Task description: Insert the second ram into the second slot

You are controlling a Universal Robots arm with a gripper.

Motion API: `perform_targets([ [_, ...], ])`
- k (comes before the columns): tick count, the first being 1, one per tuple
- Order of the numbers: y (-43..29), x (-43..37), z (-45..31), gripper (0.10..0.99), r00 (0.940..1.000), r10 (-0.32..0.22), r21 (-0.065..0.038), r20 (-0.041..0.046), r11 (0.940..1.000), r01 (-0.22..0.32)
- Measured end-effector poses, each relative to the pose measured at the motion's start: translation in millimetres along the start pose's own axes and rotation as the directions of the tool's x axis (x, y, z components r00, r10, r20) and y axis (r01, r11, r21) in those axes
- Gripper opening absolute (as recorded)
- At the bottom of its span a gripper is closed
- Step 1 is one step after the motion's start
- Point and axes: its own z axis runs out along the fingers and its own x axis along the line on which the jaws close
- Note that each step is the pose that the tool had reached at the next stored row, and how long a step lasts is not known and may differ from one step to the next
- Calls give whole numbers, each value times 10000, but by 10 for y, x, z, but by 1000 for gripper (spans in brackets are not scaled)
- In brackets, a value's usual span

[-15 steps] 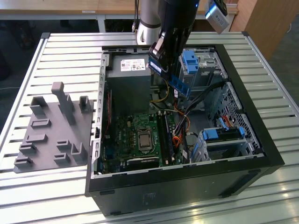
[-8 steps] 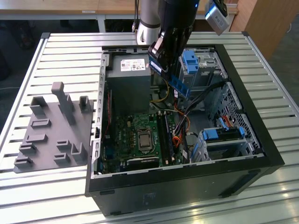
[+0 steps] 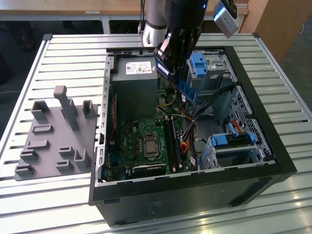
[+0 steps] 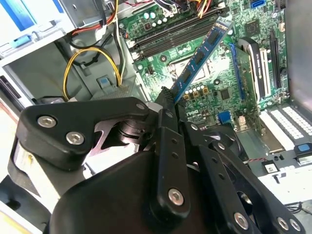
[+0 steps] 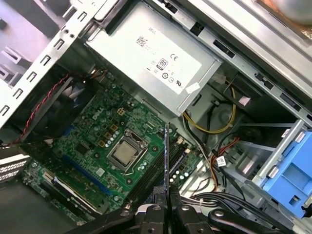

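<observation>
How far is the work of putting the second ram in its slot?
Done: the second ram is picked up. In hand: the gripper is shut on it, holding it tilted above the motherboard. Left: it is not yet in the memory slots, which lie below, apart from the stick.

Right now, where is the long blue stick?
The blue ram stick is gripped in the robot's hand, held tilted over the green motherboard inside the open computer case, near the grey power supply.
</observation>
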Motion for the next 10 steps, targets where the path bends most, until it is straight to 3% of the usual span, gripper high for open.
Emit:
perform_targets([
  [10, 0, 0, 0, 137, 9977, 671, 10, 25, 9977, -671],
])
